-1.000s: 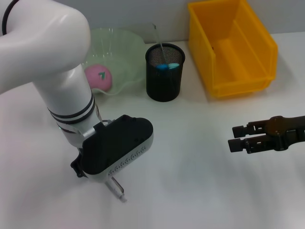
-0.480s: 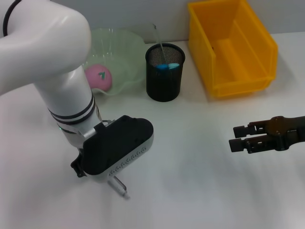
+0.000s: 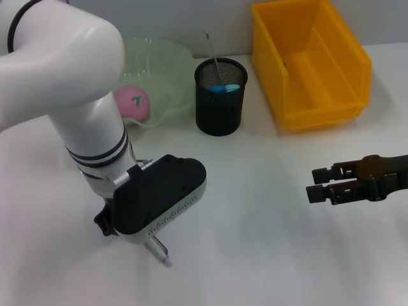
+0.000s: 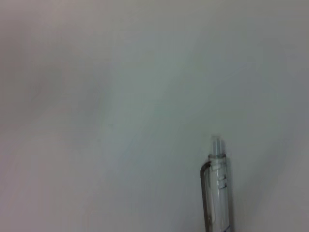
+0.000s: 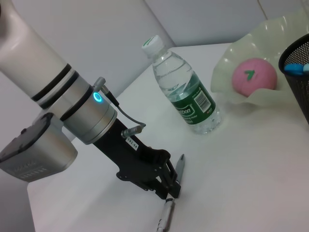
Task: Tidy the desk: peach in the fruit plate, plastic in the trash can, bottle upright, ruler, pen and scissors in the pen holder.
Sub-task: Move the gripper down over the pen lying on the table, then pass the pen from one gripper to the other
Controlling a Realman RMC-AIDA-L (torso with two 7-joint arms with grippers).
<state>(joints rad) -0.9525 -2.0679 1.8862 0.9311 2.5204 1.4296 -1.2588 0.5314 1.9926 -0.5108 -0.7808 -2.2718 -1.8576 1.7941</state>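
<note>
My left gripper is low over the table's front left, shut on the clear pen. In the head view the arm's black housing hides the fingers and only the pen's end sticks out below it. The left wrist view shows the pen over bare table. The pink peach lies in the green fruit plate. The bottle stands upright. The black mesh pen holder holds a clear ruler and blue-handled scissors. My right gripper hovers open and empty at the right. Plastic is in view.
A yellow bin stands at the back right, beside the pen holder. White tabletop lies bare between the two grippers.
The left wrist has shifted very slightly, and the pen's end has moved a little with it. The right arm has not moved.
</note>
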